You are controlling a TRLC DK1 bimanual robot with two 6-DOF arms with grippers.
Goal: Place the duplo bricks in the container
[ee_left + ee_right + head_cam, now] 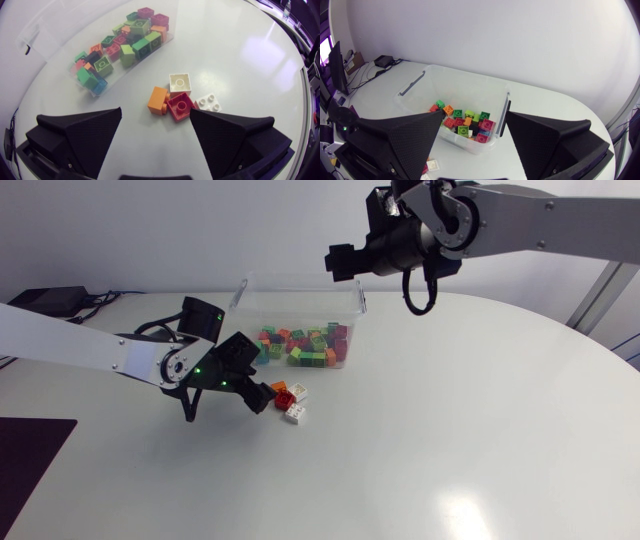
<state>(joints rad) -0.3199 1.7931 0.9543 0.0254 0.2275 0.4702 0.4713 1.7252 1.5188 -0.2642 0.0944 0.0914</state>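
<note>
A clear plastic container point(240, 292) at the table's back holds several coloured duplo bricks point(305, 345). In front of it lie loose bricks: orange point(279, 387), red point(285, 397) and two white ones point(294, 414). My left gripper point(262, 395) is open just left of this cluster. In the left wrist view the orange brick point(158, 99), red brick point(180, 105) and white bricks point(180, 83) lie just ahead of the left gripper point(156, 127), untouched. My right gripper point(340, 260) hangs open and empty above the container's far right side. From the right gripper point(472, 135) I look down into the container point(415, 82).
The left arm point(80, 350) stretches in low over the table. A dark mat point(30, 455) covers the front left corner. White tabletop point(450, 430) spreads to the right and front.
</note>
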